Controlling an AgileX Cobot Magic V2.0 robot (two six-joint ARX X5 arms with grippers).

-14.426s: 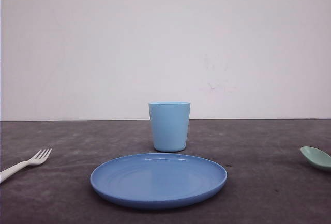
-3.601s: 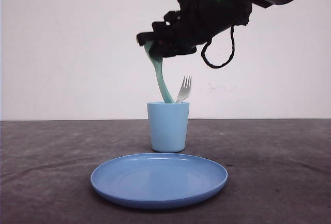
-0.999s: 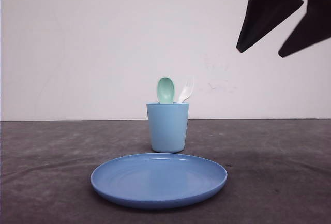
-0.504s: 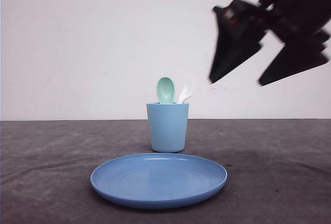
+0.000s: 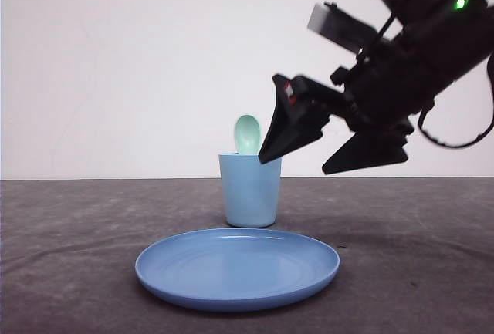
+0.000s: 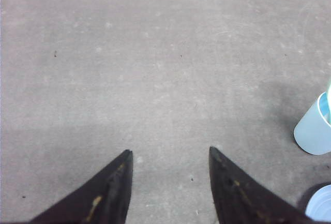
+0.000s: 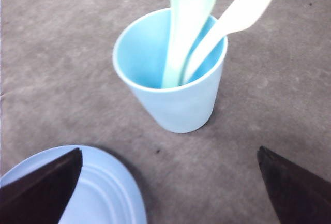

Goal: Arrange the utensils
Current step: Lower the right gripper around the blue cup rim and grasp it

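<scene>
Dark grey matte table [image 5: 69, 272] runs back to a plain white wall [image 5: 116, 64]. Over it in the front view the right gripper [image 5: 301, 166] hangs at about two o'clock from the cup, its two black pointed fingers [image 5: 287, 129] spread wide with nothing between them, the nearer tip overlapping the cup's rim on the right; whether it touches the rim cannot be told. In the right wrist view the same spread shows, one dark finger at each lower corner and the cup between them, well clear of both. The left gripper [image 6: 168, 158] shows in its own wrist view, jaws apart and empty above bare table, with the cup at about three o'clock from them. The light blue cup [image 5: 250, 190] stands upright at the middle of the table. Inside it the mint-green spoon [image 5: 247, 134] stands with its oval bowl up, rising above the rim, and the right wrist view shows the white fork [image 7: 232, 14] leaning beside it, handle down in the cup, the two handles close together at the bottom. At six o'clock from the cup, just in front of it and apart, lies the blue round plate [image 5: 193, 281], bare.
</scene>
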